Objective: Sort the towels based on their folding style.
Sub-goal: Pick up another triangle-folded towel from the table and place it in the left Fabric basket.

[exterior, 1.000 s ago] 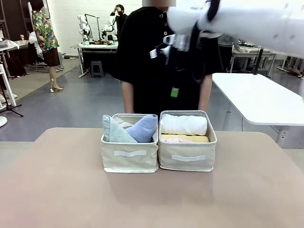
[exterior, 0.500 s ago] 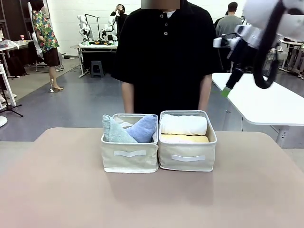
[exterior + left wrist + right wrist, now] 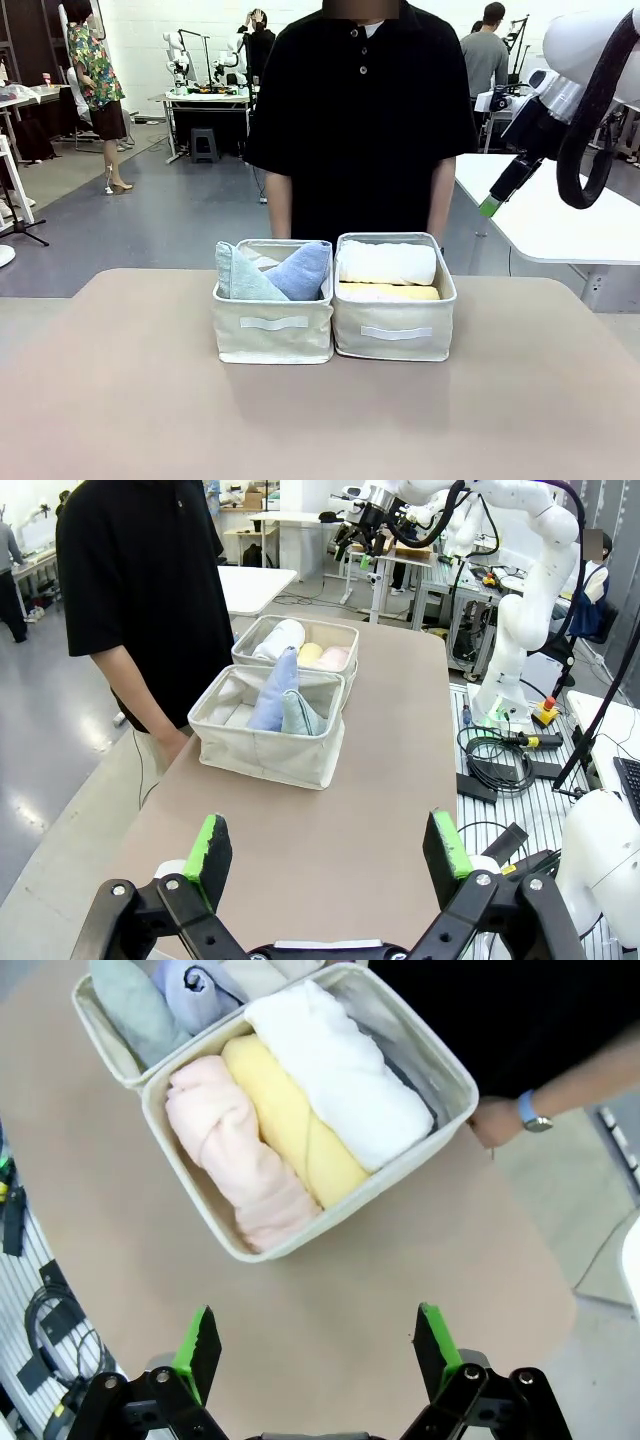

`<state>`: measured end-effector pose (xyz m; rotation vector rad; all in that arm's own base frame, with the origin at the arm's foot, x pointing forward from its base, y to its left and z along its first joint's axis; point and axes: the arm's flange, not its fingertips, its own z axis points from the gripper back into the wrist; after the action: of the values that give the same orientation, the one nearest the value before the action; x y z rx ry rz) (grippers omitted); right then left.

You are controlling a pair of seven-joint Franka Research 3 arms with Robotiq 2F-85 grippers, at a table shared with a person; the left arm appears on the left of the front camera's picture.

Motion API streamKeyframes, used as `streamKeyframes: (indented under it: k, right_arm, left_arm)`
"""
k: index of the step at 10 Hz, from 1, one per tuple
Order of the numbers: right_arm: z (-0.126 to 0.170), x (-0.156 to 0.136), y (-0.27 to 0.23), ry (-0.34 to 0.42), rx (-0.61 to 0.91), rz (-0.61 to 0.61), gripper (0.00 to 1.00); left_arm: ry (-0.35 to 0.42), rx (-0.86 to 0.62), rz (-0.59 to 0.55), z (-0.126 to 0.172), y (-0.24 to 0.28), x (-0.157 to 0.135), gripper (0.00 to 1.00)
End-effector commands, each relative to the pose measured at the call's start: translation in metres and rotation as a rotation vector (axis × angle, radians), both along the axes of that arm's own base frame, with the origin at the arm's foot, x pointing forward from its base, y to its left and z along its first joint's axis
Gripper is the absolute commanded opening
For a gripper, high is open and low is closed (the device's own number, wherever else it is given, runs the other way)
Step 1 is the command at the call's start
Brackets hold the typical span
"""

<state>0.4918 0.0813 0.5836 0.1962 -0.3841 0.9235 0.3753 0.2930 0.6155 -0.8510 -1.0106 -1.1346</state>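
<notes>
On the table, the left basket [image 3: 272, 335] has the grey-green towel [image 3: 240, 275] and blue towel [image 3: 303, 268], both cones. Right basket [image 3: 395, 330] holds white [image 3: 387, 262], yellow [image 3: 390, 291] and pink [image 3: 240, 1150] rolls. Left gripper [image 3: 325, 853] and right gripper [image 3: 312, 1355]: jaws spread, nothing held.

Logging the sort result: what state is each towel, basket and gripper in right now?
White towel: rolled, in right basket.
Yellow towel: rolled, same basket.
Pink towel: rolled, same basket.
Blue towel: cone-folded, in left basket.
Grey-green towel: cone-folded, same basket.
Left gripper: open, empty.
Right gripper: open, empty.
</notes>
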Motion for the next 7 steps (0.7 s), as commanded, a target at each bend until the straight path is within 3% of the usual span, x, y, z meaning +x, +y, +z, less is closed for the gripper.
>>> streamKeyframes:
  k: [1, 5, 7]
  right_arm:
    - [0.004, -0.002, -0.003, -0.009, -0.014, 0.033, 1.0]
    - [0.004, -0.001, 0.001, -0.01, -0.002, 0.013, 1.0]
    - [0.049, -0.026, -0.058, -0.085, 0.133, 0.073, 1.0]
  left_arm:
    - [0.008, -0.006, 0.014, 0.003, -0.002, -0.002, 1.0]
    - [0.008, -0.006, 0.014, 0.003, -0.002, -0.002, 1.0]
    - [0.008, -0.006, 0.014, 0.003, -0.002, -0.002, 1.0]
